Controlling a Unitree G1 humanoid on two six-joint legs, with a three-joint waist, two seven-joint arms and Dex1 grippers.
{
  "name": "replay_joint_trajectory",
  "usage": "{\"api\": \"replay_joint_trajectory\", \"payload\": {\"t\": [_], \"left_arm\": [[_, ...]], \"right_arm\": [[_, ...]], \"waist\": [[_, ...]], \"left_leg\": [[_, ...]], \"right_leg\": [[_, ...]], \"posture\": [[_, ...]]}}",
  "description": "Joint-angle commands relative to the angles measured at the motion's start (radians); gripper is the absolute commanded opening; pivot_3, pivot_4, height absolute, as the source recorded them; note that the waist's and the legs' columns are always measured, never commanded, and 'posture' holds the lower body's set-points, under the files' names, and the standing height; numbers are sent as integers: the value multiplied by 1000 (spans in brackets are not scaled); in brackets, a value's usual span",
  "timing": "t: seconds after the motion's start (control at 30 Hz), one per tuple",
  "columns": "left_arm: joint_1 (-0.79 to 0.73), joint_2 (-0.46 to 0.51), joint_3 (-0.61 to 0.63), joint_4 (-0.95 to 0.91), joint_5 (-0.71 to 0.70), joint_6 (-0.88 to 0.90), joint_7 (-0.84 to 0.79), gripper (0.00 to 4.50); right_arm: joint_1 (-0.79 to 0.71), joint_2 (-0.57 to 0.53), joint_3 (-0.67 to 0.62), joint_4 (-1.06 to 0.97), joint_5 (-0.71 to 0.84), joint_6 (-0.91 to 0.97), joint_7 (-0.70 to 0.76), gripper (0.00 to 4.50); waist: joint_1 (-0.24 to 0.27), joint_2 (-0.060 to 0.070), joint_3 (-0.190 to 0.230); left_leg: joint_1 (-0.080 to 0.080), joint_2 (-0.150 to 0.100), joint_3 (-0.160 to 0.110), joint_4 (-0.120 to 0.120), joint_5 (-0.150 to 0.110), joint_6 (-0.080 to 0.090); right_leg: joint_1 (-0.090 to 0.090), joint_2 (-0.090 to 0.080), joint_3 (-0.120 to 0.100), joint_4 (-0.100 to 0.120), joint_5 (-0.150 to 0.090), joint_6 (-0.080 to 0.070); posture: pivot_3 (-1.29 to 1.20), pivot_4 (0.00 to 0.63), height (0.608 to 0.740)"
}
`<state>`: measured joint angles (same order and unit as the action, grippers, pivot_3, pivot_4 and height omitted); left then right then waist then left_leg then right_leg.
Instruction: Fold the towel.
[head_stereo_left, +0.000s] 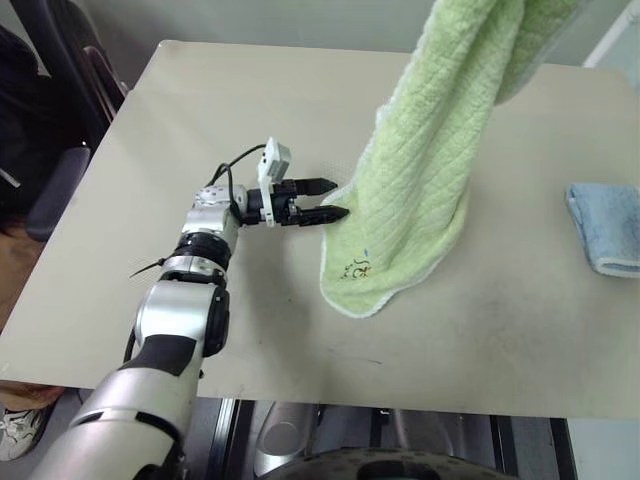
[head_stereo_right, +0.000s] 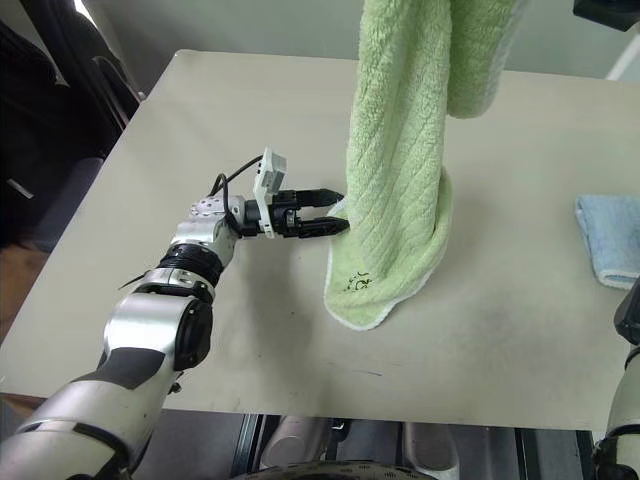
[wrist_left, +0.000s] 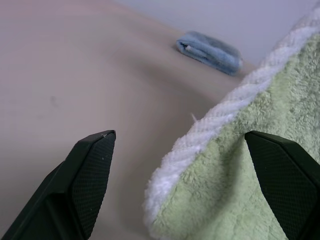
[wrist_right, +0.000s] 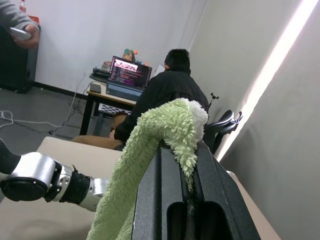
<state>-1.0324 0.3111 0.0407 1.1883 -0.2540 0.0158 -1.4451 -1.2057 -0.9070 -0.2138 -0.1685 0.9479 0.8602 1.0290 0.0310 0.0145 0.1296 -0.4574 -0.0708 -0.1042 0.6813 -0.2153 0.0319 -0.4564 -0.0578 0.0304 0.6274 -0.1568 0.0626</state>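
The towel (head_stereo_left: 420, 170) hangs lengthwise above the table (head_stereo_left: 200, 110), pinched at its top between the pressed-together fingers of the right gripper (wrist_right: 182, 192), with its lower end draped just over the tabletop. The left gripper (head_stereo_left: 322, 199) reaches in level from the side with its fingers spread wide, and the white-trimmed edge of the cloth sits between them — one fingertip (wrist_left: 95, 165) still on the bare-table side, the other over the green pile. The step in hand looks like securing a second hold on the hanging towel's lower side edge, so that the cloth can be stretched or laid out for a fold. The next move probably calls for closing squarely on that trim without pushing the limp cloth away, since it may swing at a nudge. A folded blue towel (head_stereo_left: 607, 228) lies well apart near the table's far side and plays no part. The towel's top is cut off by the frame in the head views, and whether its bottom hem actually touches the table is hard to tell. In the right wrist view a seated person (wrist_right: 165, 95) works at a laptop (wrist_right: 127, 77) in the background.
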Motion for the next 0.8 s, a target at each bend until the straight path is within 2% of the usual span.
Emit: {"api": "replay_joint_trajectory", "payload": {"t": [0.03,0.1,0.2,0.47,0.8], "left_arm": [[-7,4,14,-1,-2,56,-77,4482],[-9,13,13,-1,5,77,-97,4482],[-17,31,7,2,17,113,-129,3887],[-12,65,-12,0,63,139,-153,1193],[36,53,-45,-3,135,5,-101,1193]], "right_arm": [[-21,-16,-16,-27,6,-5,-5,0],[-22,-18,-17,-26,6,-4,-5,0],[-19,-21,-16,-25,2,-7,-3,0],[-5,-30,-14,-25,-11,-17,7,0],[-4,-36,-9,-16,-22,-21,18,0]], "waist": [[0,0,0],[0,0,0],[0,0,0],[1,0,0],[0,0,0]], "left_leg": [[0,0,0,0,0,0],[0,0,0,0,0,0],[0,0,0,0,0,0],[0,0,0,0,0,0],[0,0,0,0,0,0]], "right_leg": [[0,0,0,0,0,0],[0,0,0,0,0,0],[0,0,0,0,0,0],[0,0,0,0,0,0],[0,0,0,0,0,0]], "posture": [[0,150,733],[0,150,733],[0,150,733],[0,150,733],[0,150,733]]}}
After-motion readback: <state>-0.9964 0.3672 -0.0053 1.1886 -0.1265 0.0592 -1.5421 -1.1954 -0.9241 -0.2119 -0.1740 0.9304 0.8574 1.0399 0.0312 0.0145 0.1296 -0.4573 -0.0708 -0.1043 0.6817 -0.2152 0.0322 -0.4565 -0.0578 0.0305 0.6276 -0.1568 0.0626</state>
